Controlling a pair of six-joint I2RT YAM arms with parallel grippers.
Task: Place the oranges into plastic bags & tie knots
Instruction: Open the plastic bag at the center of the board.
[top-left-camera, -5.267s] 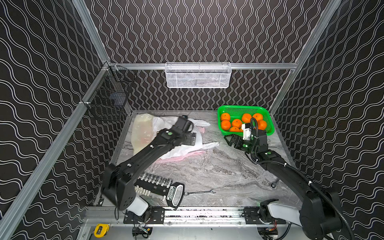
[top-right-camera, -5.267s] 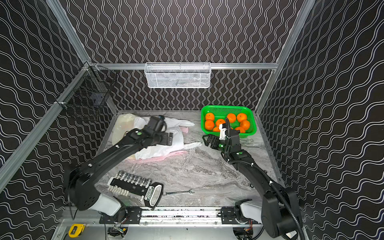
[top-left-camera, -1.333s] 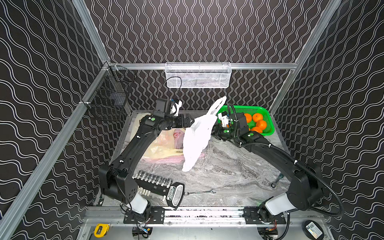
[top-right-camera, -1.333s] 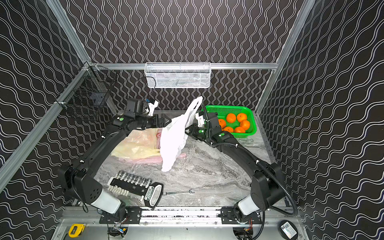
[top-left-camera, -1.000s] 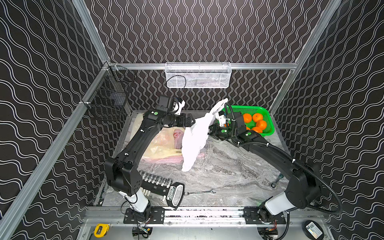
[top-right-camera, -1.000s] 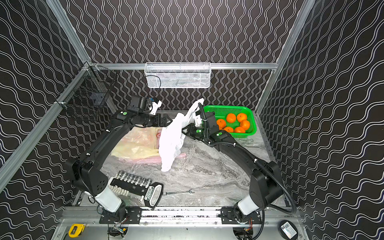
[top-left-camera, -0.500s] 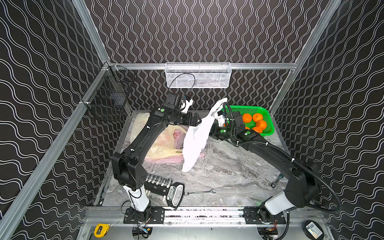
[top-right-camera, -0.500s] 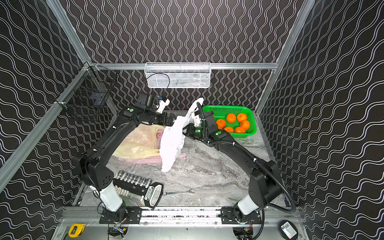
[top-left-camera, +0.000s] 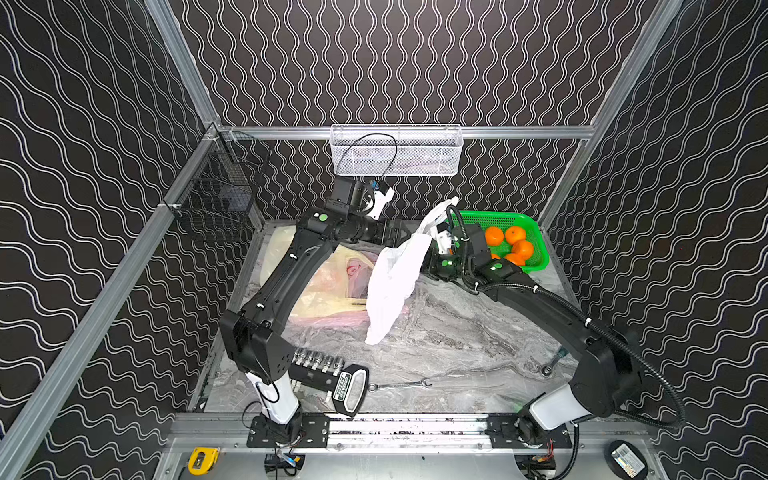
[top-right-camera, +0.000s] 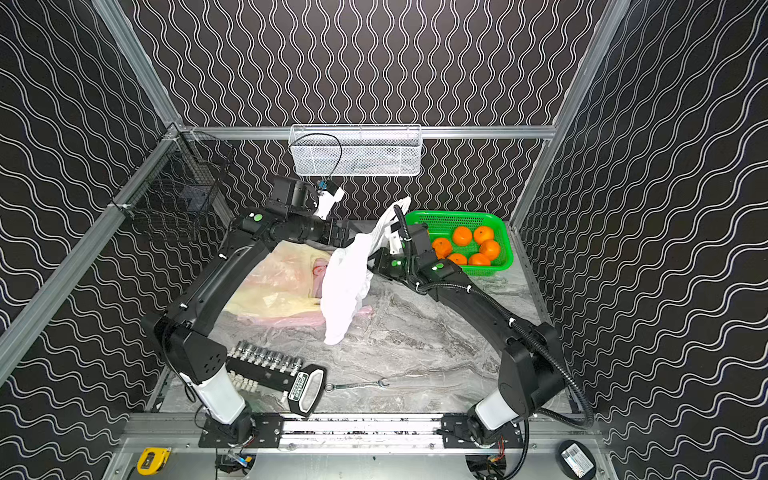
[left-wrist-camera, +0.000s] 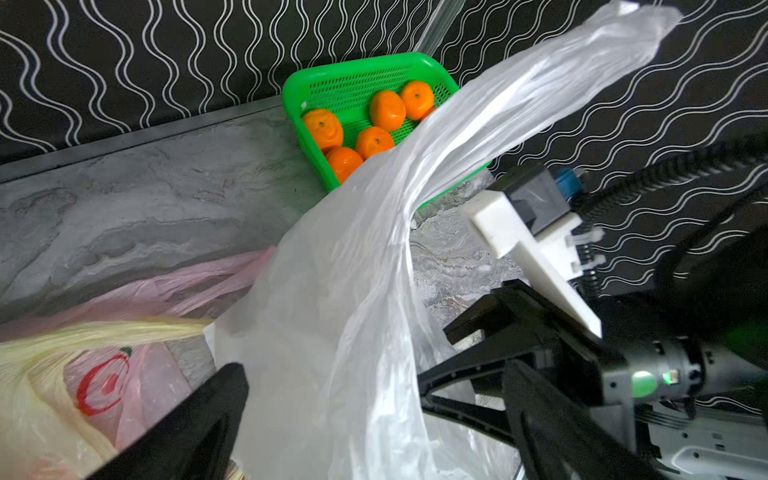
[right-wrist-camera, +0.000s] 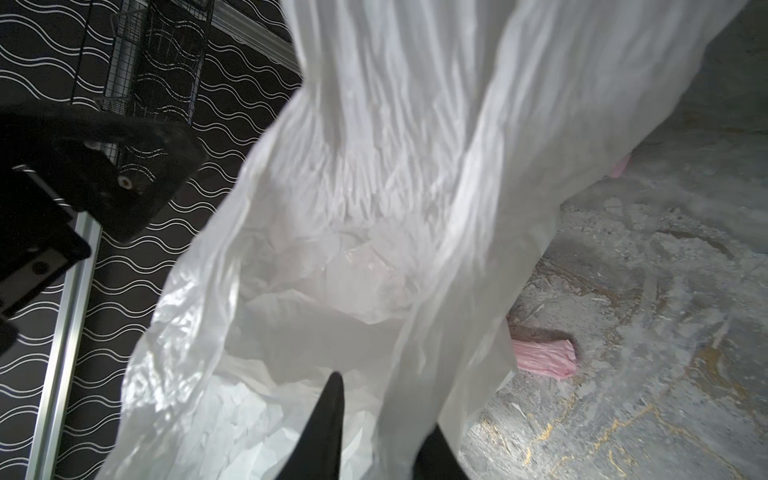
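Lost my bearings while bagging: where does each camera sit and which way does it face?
Top views: high at the front, looking down at the table; left arm and right arm show.
Left wrist: faces green basket and oranges; own finger, right gripper show.
Right wrist: faces down into white bag; own fingertips show.
Shared: both wrist views see the white bag.

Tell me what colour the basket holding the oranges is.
The basket is bright green perforated plastic, with the oranges inside. It shows best in the left wrist view.
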